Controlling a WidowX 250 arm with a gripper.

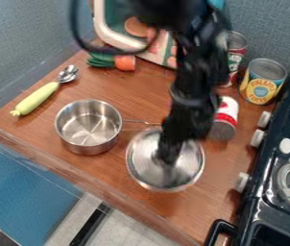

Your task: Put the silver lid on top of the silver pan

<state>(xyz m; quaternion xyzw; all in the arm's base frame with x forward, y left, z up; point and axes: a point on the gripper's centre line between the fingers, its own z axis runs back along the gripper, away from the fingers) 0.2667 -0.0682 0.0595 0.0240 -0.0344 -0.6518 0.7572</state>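
Observation:
The gripper hangs over the middle of the silver lid, its lower end covering the lid's centre and any knob there. Whether it touches or holds the lid cannot be told. The round, shiny lid is seen against the wooden counter just right of the silver pan. Uncovered and upright, the silver pan has its thin handle pointing right, toward the arm, above the lid's upper edge.
Left of the pan's top lies a spoon with a yellow-green handle. A toy carrot is at the back. Right of the arm are a fallen red-and-white can, a pineapple can and the dark stove. The counter's front edge runs below.

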